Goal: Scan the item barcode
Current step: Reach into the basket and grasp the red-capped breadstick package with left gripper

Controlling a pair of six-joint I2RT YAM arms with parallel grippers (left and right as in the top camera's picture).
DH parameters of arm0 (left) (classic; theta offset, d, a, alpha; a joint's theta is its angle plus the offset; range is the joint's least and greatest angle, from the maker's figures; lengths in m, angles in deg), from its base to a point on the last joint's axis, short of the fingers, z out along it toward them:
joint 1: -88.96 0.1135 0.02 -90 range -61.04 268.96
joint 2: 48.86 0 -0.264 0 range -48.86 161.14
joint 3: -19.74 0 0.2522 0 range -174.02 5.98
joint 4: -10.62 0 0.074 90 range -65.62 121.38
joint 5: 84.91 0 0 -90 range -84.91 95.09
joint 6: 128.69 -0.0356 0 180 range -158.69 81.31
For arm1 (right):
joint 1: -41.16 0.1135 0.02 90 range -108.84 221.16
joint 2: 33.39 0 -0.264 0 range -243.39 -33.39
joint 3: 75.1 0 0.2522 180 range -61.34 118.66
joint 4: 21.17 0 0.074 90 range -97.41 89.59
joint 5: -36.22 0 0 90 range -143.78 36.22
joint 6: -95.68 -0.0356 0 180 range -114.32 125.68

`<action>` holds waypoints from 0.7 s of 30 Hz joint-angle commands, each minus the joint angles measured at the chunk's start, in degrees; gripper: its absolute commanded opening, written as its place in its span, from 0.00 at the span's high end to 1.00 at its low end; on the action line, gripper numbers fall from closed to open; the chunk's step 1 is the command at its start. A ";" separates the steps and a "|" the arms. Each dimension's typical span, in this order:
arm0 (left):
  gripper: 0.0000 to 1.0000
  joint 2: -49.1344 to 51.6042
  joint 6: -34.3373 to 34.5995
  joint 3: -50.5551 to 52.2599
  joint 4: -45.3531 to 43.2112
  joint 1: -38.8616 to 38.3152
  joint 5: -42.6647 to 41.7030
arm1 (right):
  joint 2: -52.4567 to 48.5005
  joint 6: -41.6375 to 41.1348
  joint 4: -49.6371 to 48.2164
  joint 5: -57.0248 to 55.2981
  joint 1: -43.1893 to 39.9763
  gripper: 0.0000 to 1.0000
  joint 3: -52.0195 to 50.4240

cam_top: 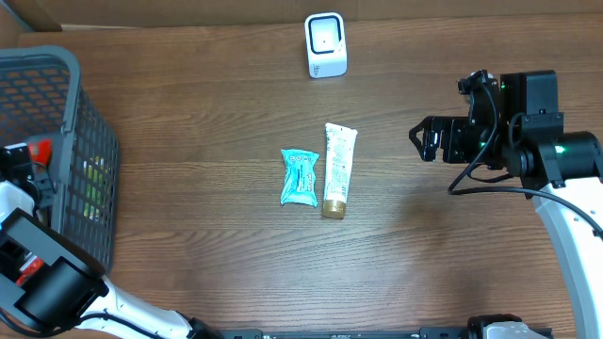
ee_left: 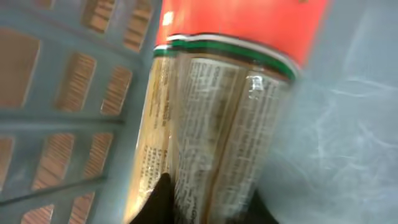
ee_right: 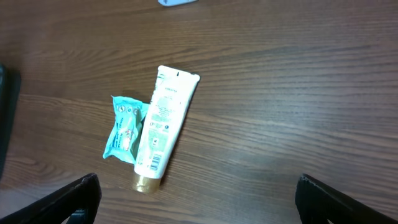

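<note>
My left gripper [ee_left: 208,206] is down inside the grey basket [cam_top: 73,89], shut on a red-topped packet [ee_left: 217,118] with a green and white stripe and fine print. The packet fills the left wrist view, with a dark finger on each side of its lower end. From overhead only a bit of red [cam_top: 38,149] shows at the left gripper [cam_top: 26,158]. The white barcode scanner [cam_top: 326,44] stands at the table's far edge. My right gripper [cam_top: 426,141] hovers open at the right, nothing between its fingers [ee_right: 68,202].
A white tube with a gold cap [cam_top: 337,169] and a teal packet [cam_top: 301,176] lie side by side mid-table, also seen by the right wrist camera as the tube [ee_right: 163,127] and the packet [ee_right: 126,127]. The basket's mesh wall [ee_left: 74,118] is close on the held packet's left.
</note>
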 commanded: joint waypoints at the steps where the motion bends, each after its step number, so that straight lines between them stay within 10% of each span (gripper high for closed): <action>1: 0.96 4.74 4.92 3.23 3.30 -0.55 -3.02 | 0.15 0.22 -0.52 0.37 0.24 0.00 1.29; 21: 0.96 -15.10 29.14 -27.06 21.92 -11.15 -3.10 | 0.15 0.22 -0.50 0.37 0.24 0.00 1.27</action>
